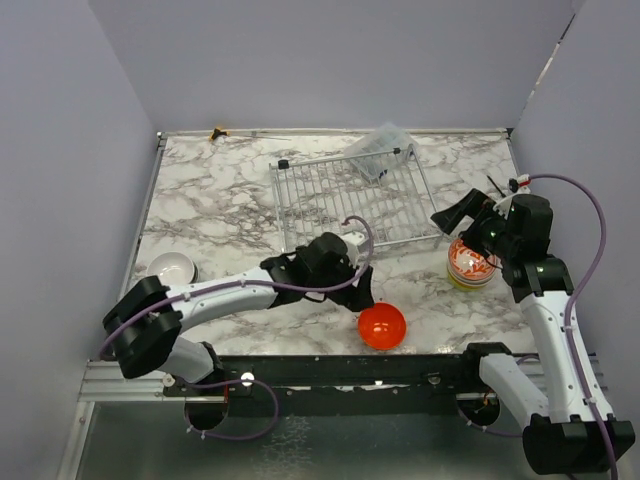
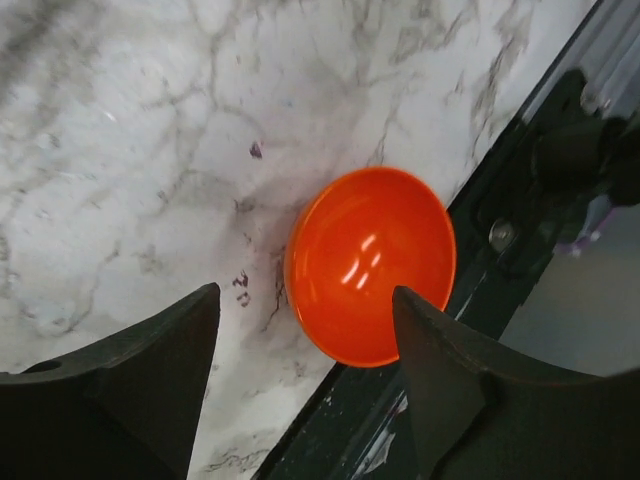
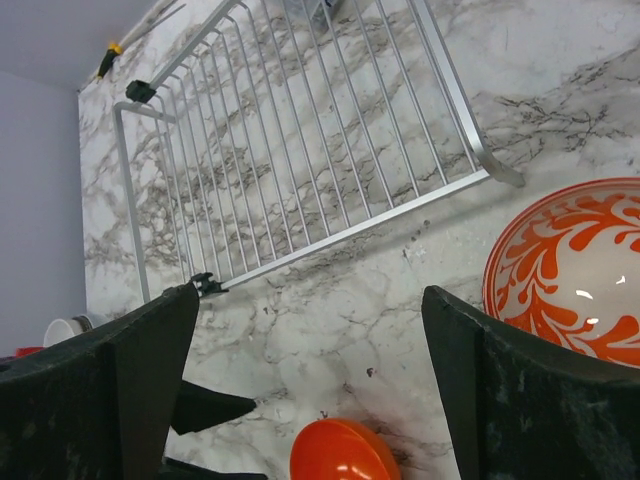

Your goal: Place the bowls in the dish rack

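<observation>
Left gripper (image 2: 305, 295) spread, hanging over orange bowl (image 2: 370, 265) at table's (image 1: 220, 190) near edge. Bowl sits framed between the jaws with no contact visible, probably lined up for a rim pinch. Right gripper (image 3: 310, 295) spread, just beside patterned bowl (image 3: 570, 270) near right edge. Rack (image 1: 350, 200) toward far edge holds no bowls.

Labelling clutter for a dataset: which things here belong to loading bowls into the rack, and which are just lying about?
Job: orange bowl, white bowl, stacked bowls, dish rack.
Lying about: clear plastic bag, small yellow-handled object.
</observation>
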`<state>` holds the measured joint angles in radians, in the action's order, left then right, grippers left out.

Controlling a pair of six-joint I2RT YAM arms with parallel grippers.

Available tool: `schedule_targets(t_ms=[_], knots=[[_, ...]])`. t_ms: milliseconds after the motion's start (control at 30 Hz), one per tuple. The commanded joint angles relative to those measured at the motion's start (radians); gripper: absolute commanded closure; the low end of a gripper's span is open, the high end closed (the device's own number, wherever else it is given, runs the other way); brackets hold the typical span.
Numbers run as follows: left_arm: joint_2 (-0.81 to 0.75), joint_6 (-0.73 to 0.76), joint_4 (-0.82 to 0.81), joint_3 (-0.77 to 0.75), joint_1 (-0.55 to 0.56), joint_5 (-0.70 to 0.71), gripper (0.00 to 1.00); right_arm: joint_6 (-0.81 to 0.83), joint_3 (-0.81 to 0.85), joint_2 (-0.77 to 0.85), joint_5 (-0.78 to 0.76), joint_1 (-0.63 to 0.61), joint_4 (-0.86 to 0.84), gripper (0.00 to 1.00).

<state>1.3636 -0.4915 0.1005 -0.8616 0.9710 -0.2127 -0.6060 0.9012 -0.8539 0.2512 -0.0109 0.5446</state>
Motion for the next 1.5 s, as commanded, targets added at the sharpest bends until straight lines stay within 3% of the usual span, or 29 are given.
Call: schedule_targets(t_ms=[0, 467, 567, 633, 767, 933, 1167, 1467], knots=[[0.113, 0.045, 0.086, -0.029, 0.080, -0.058, 0.31, -0.032, -0.040, 0.057, -0.007, 0.005, 0.038, 0.04], [0.270, 0.071, 0.126, -0.081, 0.124, -0.002, 0.65, -0.031, -0.051, 0.073, -0.013, 0.006, 0.068, 0.10], [0.284, 0.071, 0.140, -0.095, 0.124, 0.034, 0.90, -0.026, -0.050, 0.073, -0.015, 0.006, 0.069, 0.11], [0.288, 0.073, 0.150, -0.107, 0.124, 0.053, 1.00, -0.025, -0.053, 0.073, -0.019, 0.006, 0.070, 0.11], [0.275, 0.082, 0.160, -0.142, 0.123, 0.074, 1.00, -0.018, -0.048, 0.065, -0.023, 0.006, 0.075, 0.10], [0.259, 0.124, 0.188, -0.234, 0.091, 0.015, 1.00, -0.011, -0.031, 0.065, -0.007, 0.006, 0.064, 0.00], [0.243, 0.117, 0.206, -0.373, -0.066, -0.065, 1.00, -0.033, -0.035, 0.095, 0.062, 0.006, -0.033, 0.00], [0.378, -0.062, 0.138, -0.583, -0.253, -0.208, 1.00, -0.147, -0.141, -0.003, 0.380, 0.005, -0.274, 0.00]])
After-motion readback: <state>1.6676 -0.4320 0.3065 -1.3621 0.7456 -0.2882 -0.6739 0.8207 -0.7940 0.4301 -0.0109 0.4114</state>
